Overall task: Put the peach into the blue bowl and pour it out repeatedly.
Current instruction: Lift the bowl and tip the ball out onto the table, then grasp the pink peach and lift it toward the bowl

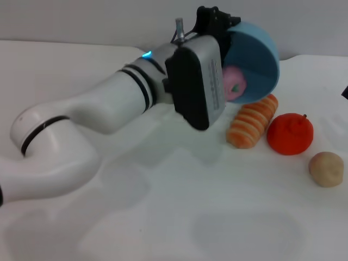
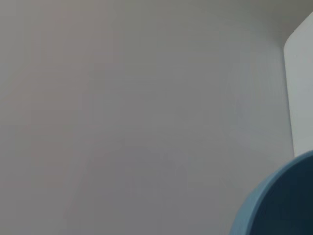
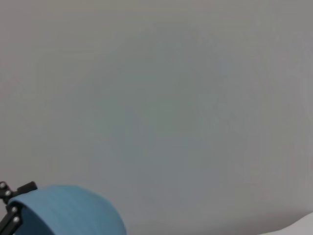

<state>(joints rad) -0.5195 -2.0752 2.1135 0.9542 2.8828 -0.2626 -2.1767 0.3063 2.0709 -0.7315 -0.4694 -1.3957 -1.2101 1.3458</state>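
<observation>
Peach (image 1: pixel 235 83) sits inside the blue bowl (image 1: pixel 261 60), which my left gripper (image 1: pixel 216 22) clamps by the rim, tipped toward the striped bread (image 1: pixel 253 122). Tilt further and it may bounce off that bread and roll away.

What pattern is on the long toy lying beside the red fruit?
Orange and cream stripes on the long toy; the head view shows it best.

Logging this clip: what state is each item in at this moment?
blue bowl: lifted, tipped on its side, opening facing the camera.
peach: inside the tilted bowl.
left gripper: at the bowl's rim, holding it up.
striped bread roll, orange-red fruit, beige ball: resting on the table.
</observation>
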